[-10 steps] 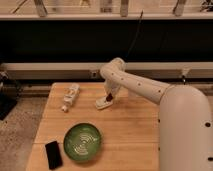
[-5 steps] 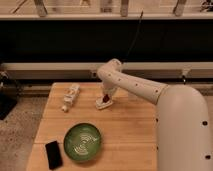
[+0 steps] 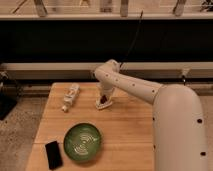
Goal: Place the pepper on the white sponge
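Camera view: gripper [image 3: 104, 98] lower, over sponge [image 3: 104, 104].

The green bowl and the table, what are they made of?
The green bowl looks like glazed ceramic or plastic: shiny, with pale rings inside. The table looks like wood, with plank lines. The gripper is at the table's far edge, over the white sponge.

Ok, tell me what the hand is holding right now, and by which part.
Cannot be told. The hand is low over the white sponge at the table's far side, with something small and red, likely the pepper, at its tip; the grip point is not visible.
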Controlling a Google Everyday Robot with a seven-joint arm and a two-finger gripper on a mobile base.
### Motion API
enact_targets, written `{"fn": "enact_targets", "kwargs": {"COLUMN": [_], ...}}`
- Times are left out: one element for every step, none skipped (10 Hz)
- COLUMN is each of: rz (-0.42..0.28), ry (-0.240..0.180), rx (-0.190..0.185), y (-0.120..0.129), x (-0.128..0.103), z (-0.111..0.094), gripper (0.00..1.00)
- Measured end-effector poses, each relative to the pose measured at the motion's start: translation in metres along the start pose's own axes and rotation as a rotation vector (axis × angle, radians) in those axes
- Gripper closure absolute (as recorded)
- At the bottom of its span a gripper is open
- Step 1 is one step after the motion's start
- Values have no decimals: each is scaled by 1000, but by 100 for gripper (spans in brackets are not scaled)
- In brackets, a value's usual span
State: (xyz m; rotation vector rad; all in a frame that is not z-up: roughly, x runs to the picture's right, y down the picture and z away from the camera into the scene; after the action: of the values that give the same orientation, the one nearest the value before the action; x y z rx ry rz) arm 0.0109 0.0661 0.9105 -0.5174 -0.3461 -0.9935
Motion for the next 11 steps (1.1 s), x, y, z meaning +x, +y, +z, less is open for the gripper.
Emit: {"fn": "enact_targets", "kwargs": {"rz": [-5, -9, -11, -15, -17, -18, -19, -20, -21, -21, -21], "ry": [-3, -6, -9, -11, -13, -14, -16, -16, -16, -16, -15], "rx": [0, 0, 0, 0, 0, 1, 0, 1, 1, 1, 1], "y": [-2, -3, -4, -6, -6, -6, -6, -7, -7, -7, -7], "x": [-2, -3, -4, -5, -6, -7, -7, -8, -8, -8, -8], "z": [2, 3, 4, 5, 6, 6, 7, 7, 7, 8, 8], "gripper": [71, 59, 51, 41, 31, 23, 20, 20, 20, 20, 20]}}
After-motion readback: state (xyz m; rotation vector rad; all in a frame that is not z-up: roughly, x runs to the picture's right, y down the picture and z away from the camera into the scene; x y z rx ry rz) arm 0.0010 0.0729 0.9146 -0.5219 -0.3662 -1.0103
